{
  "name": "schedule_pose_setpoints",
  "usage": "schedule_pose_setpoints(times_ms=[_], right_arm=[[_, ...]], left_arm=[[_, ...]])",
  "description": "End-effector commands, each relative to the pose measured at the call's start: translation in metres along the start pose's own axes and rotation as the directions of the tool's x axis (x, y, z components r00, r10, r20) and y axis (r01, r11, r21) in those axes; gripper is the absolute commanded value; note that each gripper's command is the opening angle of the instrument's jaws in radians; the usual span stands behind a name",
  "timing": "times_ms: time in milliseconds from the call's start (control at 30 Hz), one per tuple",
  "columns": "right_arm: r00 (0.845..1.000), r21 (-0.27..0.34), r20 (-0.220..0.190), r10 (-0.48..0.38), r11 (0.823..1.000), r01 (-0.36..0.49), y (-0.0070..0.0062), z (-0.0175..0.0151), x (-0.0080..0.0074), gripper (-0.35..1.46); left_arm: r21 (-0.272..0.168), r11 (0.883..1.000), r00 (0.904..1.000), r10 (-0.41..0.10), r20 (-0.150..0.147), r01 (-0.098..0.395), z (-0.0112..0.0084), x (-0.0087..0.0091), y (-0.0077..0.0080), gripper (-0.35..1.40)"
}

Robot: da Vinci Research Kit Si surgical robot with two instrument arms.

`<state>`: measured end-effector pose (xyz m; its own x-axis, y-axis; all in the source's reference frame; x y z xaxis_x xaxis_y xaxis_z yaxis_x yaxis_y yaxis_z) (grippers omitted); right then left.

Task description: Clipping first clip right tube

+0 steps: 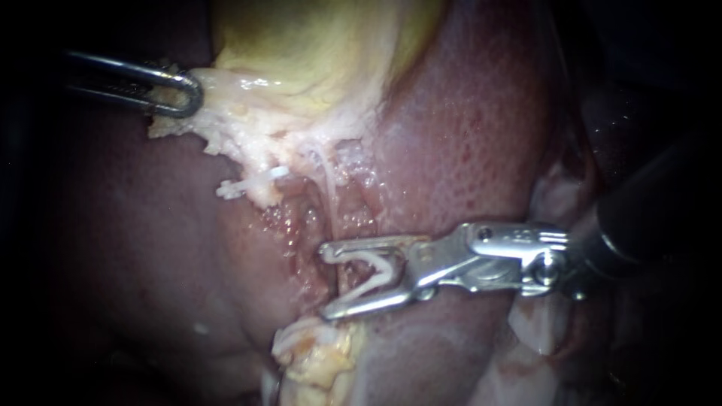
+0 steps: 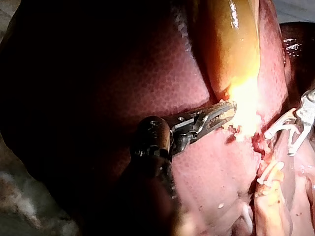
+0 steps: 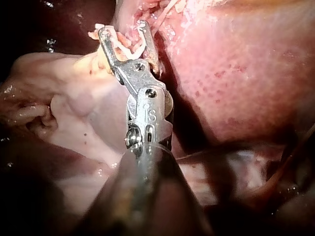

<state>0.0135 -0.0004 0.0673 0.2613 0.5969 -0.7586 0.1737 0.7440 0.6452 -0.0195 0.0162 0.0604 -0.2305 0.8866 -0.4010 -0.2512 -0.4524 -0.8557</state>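
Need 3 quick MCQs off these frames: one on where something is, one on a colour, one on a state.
1. The left instrument grips:
A) a gauze pad
B) pale tissue at the edge of the gallbladder
C) a loose thread

2. The clip carried by the right instrument is:
A) white
B) green
C) black

3. That clip is:
A) squeezed flat
B) spread open in a V
C) snapped in two pieces

Answers:
1 B: in the endoscope view the left instrument is closed on the ragged pale tissue just below the yellow gallbladder.
2 A: the clip shows white against the grey metal that holds it.
3 B: its two legs stand well apart and meet at one end, seated in the tip of the right instrument.
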Motion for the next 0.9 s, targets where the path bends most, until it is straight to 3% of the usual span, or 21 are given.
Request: schedule_pose_setpoints(times_ms=[33, 133, 200, 333, 467, 600, 767, 900], right_arm=[[1.0, -0.013, 0.02, 0.004, 1.0, -0.004, 0.0001, -0.0006, 0.0003, 0.45], [0.995, -0.038, 0.095, 0.011, 0.999, -0.007, 0.0009, -0.0012, 0.0004, 0.45], [0.993, -0.047, 0.121, 0.01, 0.999, -0.005, 0.0015, -0.0011, -0.0001, 0.45], [0.992, -0.058, 0.124, 0.002, 0.998, 0.005, 0.0031, 0.0003, -0.0018, 0.45], [0.992, -0.068, 0.124, -0.005, 0.998, 0.014, 0.0038, 0.0021, -0.0032, 0.48], [0.999, -0.053, 0.05, 0.006, 0.999, -0.004, 0.0034, 0.0038, -0.0039, 0.49], [0.998, 0.012, -0.043, 0.037, 0.999, -0.036, 0.0024, 0.0051, -0.0033, 0.5], [0.996, 0.071, -0.07, 0.051, 0.996, -0.046, 0.0008, 0.0054, -0.0031, 0.5]], left_arm=[[-0.001, 1.0, 1.0, 0.0, 0.0, 0.0, 0.0, 0.0, 0.0, -0.35], [-0.001, 1.0, 1.0, 0.0, 0.0, 0.0, 0.0, 0.0, 0.0, -0.35], [-0.001, 1.0, 1.0, 0.0, 0.0, 0.0, 0.0, 0.0, 0.0, -0.35], [-0.001, 1.0, 1.0, 0.0, 0.0, 0.0, 0.0, 0.0, 0.0, -0.35], [-0.001, 1.0, 1.0, 0.0, 0.0, 0.0, 0.0, 0.0, 0.0, -0.35], [-0.001, 1.0, 1.0, 0.0, 0.0, 0.0, 0.0, 0.0, 0.0, -0.35], [0.0, 1.0, 1.0, 0.0, 0.0, 0.0, 0.0, 0.0, 0.0, -0.35], [0.0, 1.0, 1.0, 0.0, 0.0, 0.0, 0.0, 0.0, 0.0, -0.35]])
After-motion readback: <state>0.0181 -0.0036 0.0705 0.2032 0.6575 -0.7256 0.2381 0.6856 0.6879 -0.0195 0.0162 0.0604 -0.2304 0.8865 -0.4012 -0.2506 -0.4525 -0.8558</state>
